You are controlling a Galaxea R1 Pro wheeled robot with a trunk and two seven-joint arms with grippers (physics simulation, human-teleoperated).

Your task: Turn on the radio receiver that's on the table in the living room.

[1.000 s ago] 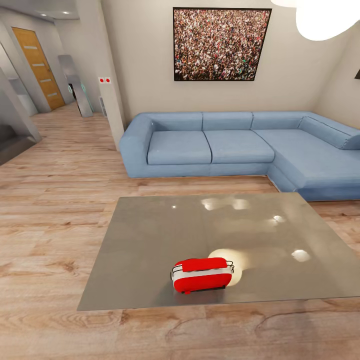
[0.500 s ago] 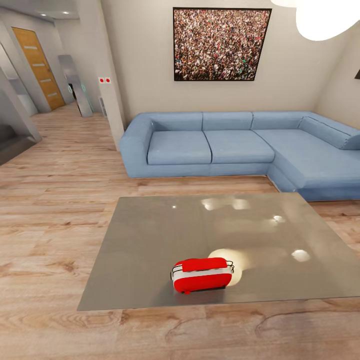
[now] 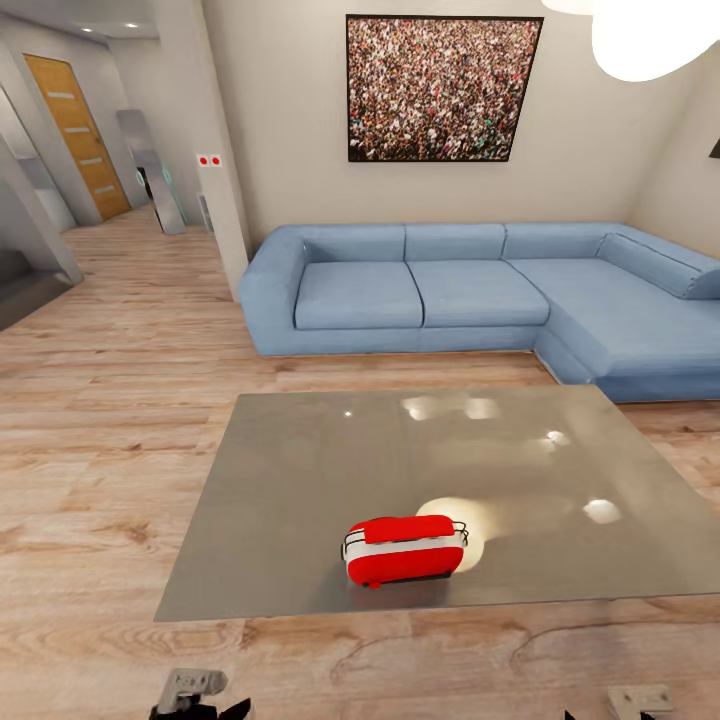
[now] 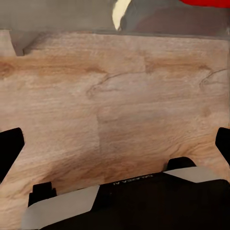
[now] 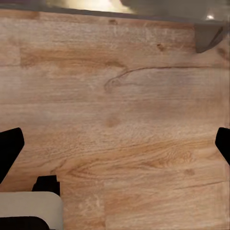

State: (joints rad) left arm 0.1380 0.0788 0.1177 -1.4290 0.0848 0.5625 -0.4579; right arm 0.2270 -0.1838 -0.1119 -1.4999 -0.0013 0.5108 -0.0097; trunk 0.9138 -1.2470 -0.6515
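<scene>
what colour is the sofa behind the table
Light blue; the sofa shows best in the head view, beyond the table.

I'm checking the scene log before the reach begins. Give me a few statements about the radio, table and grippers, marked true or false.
1. The radio receiver sits on the grey table, near its front edge. True.
2. The left gripper is shut on the radio. False: its fingers are spread over bare wood floor.
3. A blue corner sofa stands beyond the table. True.
4. The radio lies on the floor. False: it rests on the tabletop.
5. The right gripper is open. True.
</scene>
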